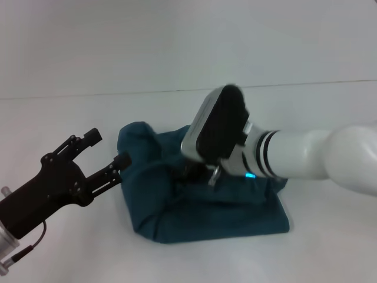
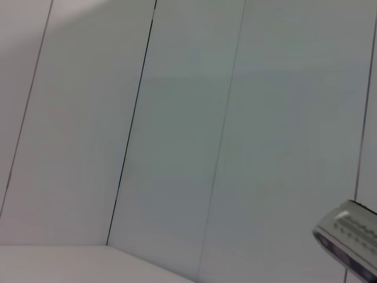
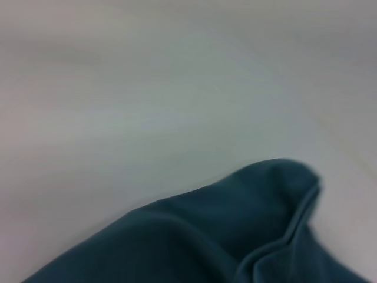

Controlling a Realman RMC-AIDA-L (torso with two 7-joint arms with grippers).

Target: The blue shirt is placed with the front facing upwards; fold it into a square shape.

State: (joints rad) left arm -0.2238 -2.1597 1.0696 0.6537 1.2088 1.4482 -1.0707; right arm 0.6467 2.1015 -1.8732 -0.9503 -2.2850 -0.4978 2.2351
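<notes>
Right gripper [image 1: 197,174] over the bunched blue shirt [image 1: 200,206]; its finger state cannot be told.
Left gripper [image 1: 106,150] spread beside the cloth; final squaring fold likely, needing flattened edges.

Lab-like test space: bare white table [image 1: 70,253] and white panelled wall [image 2: 177,135].

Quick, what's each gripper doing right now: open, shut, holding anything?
Left gripper: open, holding nothing, beside the blue shirt's left edge.
Right gripper: down on the shirt's middle; cannot tell.
</notes>
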